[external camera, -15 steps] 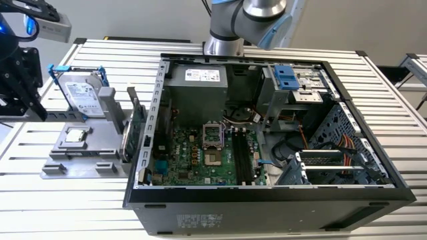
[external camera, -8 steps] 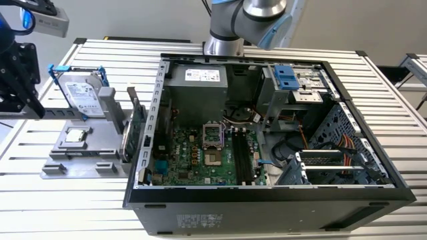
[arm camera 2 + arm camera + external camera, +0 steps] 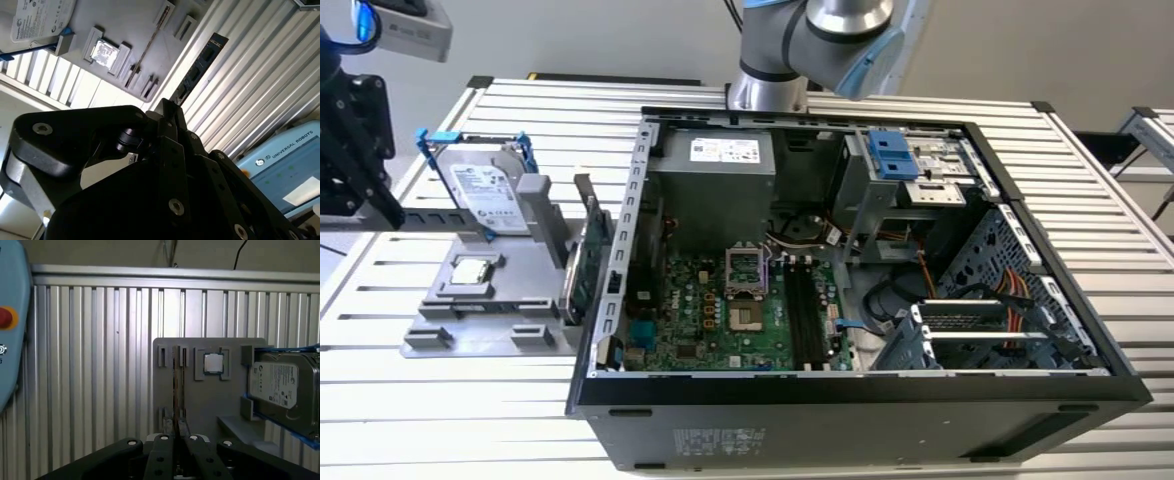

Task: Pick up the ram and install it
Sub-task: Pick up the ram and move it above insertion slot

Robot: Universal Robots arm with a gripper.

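In both wrist views my gripper (image 3: 169,102) (image 3: 176,436) has its black fingers closed together. The ram (image 3: 197,70), a slim dark stick with chips, juts out from the fingertips over the slatted table. In the first wrist view the ram (image 3: 175,390) is edge-on, a thin line rising from between the fingers in front of the grey holder (image 3: 200,400). In the exterior view the open computer case (image 3: 854,385) lies on the table. The black motherboard slots (image 3: 803,310) inside it hold nothing.
The grey holder (image 3: 467,320) at the exterior view's left carries a silver hard drive in a blue frame (image 3: 487,195) and a square processor chip (image 3: 474,270). A slim green board (image 3: 587,255) stands on edge between holder and case. My black gripper is at the far left.
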